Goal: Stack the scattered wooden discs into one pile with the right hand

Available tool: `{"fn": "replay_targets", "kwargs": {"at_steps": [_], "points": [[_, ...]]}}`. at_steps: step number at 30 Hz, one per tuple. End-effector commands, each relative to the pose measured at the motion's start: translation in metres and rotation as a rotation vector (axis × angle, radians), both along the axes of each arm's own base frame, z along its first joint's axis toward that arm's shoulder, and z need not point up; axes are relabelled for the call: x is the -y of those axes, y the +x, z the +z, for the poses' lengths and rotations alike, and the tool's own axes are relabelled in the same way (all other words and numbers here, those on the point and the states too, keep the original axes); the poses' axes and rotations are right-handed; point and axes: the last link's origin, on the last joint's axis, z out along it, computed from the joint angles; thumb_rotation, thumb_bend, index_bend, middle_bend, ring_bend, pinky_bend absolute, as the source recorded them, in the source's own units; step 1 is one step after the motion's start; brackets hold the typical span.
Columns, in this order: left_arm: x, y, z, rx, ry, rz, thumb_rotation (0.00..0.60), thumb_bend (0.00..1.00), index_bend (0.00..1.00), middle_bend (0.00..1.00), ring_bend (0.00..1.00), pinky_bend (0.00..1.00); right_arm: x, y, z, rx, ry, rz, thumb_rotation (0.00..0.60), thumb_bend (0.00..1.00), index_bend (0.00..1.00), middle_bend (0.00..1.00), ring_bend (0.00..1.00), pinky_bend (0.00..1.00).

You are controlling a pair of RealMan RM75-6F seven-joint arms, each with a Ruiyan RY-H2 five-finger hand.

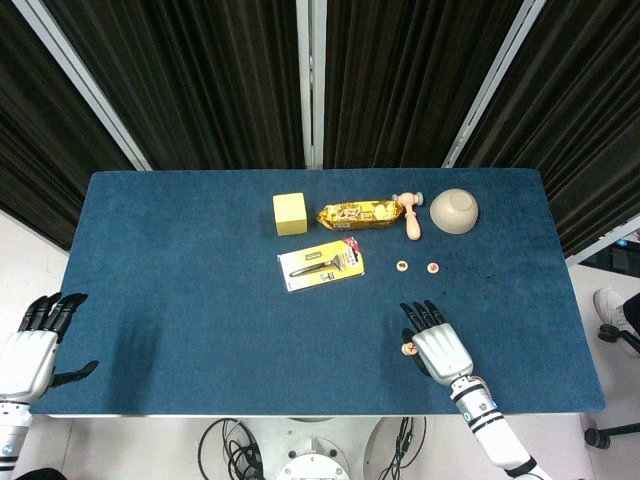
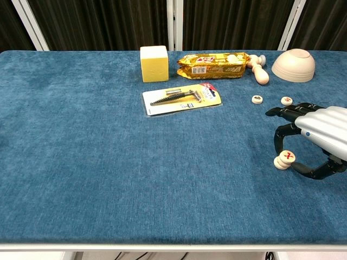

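The right hand runs off the chest view's right edge, so its wrist is lost. The left hand never appears in that view. Markings on the two far discs are too small to read.

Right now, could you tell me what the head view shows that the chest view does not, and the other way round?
Only the head view shows the left hand, fingers apart, off the table's left edge. Only the chest view shows that the discs by the right hand form a small pile, a red-marked one on top. Both show two loose discs, the upturned bowl, the yellow block, the snack packet and the carded razor.
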Motion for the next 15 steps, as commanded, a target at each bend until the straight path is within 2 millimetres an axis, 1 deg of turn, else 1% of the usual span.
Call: {"fn": "replay_targets", "kwargs": {"at_steps": [1,7,15], "points": [[0.0,0.0,0.0005,0.002,0.003,0.0,0.6,0.13,0.1,0.09,0.0,0.0,-0.0001,-0.0001,0.0,-0.002,0.002,0.0,0.6,0.33,0.43,0.04,0.0,0.0],[0.0001,-0.0001,0.001,0.004,0.004,-0.001,0.6,0.13,0.1,0.09,0.0,0.0,-0.0004,0.0003,-0.0001,-0.004,0.007,0.001,0.6,0.33,0.39,0.04,0.0,0.0],[0.0003,0.0003,0.0012,0.005,0.005,-0.002,0.6,0.13,0.1,0.09,0.0,0.0,-0.0004,0.0011,0.0022,0.002,0.003,0.002,0.6,0.33,0.38,0.04,0.0,0.0]]}}
